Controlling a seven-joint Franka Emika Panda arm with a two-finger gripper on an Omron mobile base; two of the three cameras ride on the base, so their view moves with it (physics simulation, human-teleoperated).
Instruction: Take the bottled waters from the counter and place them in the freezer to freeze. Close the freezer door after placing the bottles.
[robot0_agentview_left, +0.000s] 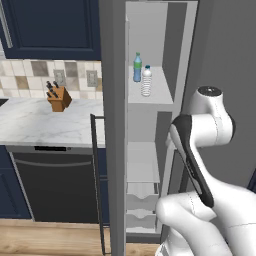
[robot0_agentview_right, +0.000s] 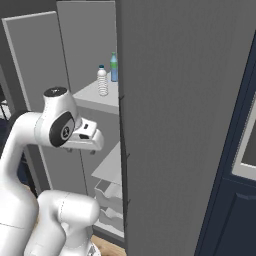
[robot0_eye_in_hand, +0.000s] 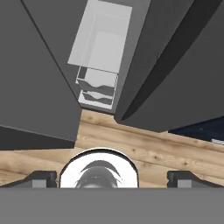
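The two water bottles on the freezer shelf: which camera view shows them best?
The left base view: the green-capped bottle and the clear ribbed bottle stand upright, side by side on the white shelf, fully visible. The right base view shows them at about the same size, the green-capped one partly behind the grey panel. The hand view looks down at the drawers.

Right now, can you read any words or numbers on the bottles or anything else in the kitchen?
No text can be read anywhere.
Blue-tinted bottle: its green label is too small and blurred to read.
Clear ribbed bottle: its white label is too small to read.
Knife block, dishwasher and freezer door: no writing shows on them.
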